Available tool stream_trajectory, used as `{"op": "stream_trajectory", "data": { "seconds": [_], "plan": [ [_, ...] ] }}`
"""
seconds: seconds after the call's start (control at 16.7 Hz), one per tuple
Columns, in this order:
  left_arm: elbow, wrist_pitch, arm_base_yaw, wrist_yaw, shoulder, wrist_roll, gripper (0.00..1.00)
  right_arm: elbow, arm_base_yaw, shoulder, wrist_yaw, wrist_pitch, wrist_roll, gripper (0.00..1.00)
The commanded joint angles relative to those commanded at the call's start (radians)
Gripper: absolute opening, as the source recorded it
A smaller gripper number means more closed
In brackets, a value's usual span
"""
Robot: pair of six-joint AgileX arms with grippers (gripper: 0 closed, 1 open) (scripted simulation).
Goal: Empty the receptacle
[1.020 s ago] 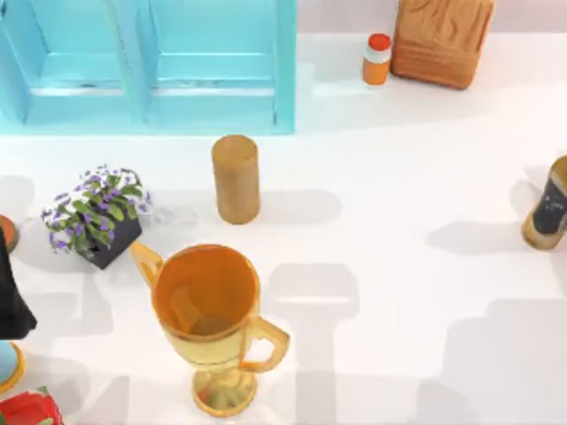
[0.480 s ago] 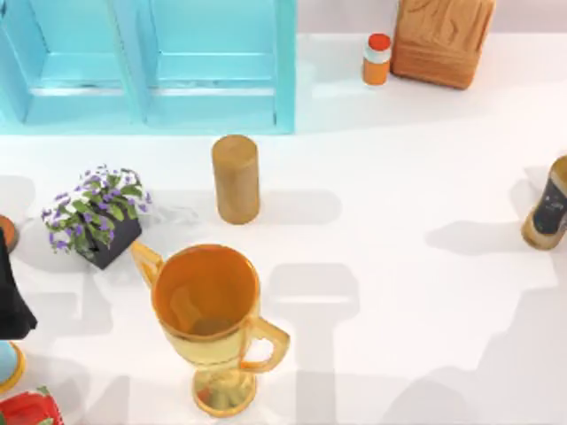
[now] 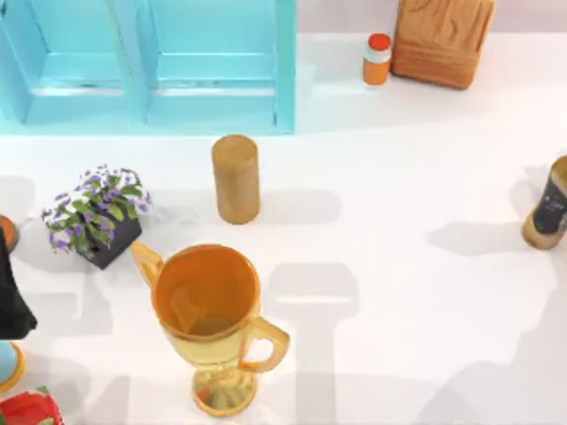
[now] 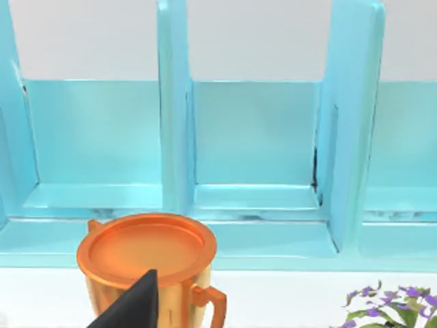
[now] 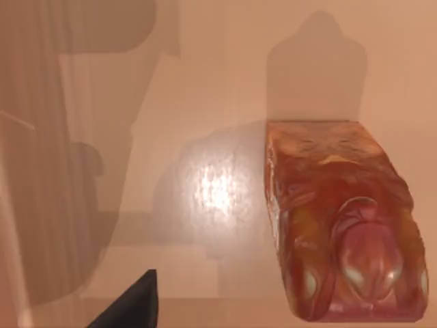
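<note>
Much of what you need is cut off or faint. Your left arm (image 3: 11,301) is a black shape sliced by the table's left edge. In the left wrist view only a dark tip of the left gripper (image 4: 133,307) pokes into the picture, so you cannot tell whether it is released or clenched. The same goes for the right gripper (image 5: 130,306): one dark tip, state impossible to tell. Beyond that tip a reddish block (image 5: 341,225) lies on an orange-tinted surface, its long axis running away from the camera. Where that surface sits you cannot tell.

The cup (image 3: 208,310) stands upright at the lower left-centre of the table. Its long axis is vertical and its mouth faces up. One handle points to the upper left, the other to the lower right. A pale shape at the bottom inside is too dim to identify.

You have one cup, one wooden cylinder (image 3: 236,177) behind it, one flower pot (image 3: 99,217) to its left, one blue shelf (image 3: 151,66), one orange-capped bottle (image 3: 376,59), one wooden box (image 3: 440,40), and one dark-labelled bottle (image 3: 549,205) clipped by the right edge. A red thing (image 3: 27,409) is clipped at the lower left corner.
</note>
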Motion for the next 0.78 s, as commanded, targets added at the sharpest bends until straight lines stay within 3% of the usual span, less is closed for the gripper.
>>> {"op": "stream_trajectory", "data": {
  "seconds": [0.42,0.78],
  "plan": [
    [0.0,0.0,0.0,0.0,0.0,0.0,1.0,-0.148,0.003,0.091,0.001,0.242,0.004,1.0],
    [0.0,0.0,0.0,0.0,0.0,0.0,1.0,-0.163,0.004,0.105,0.0,0.267,0.006,1.0]
  ]
}}
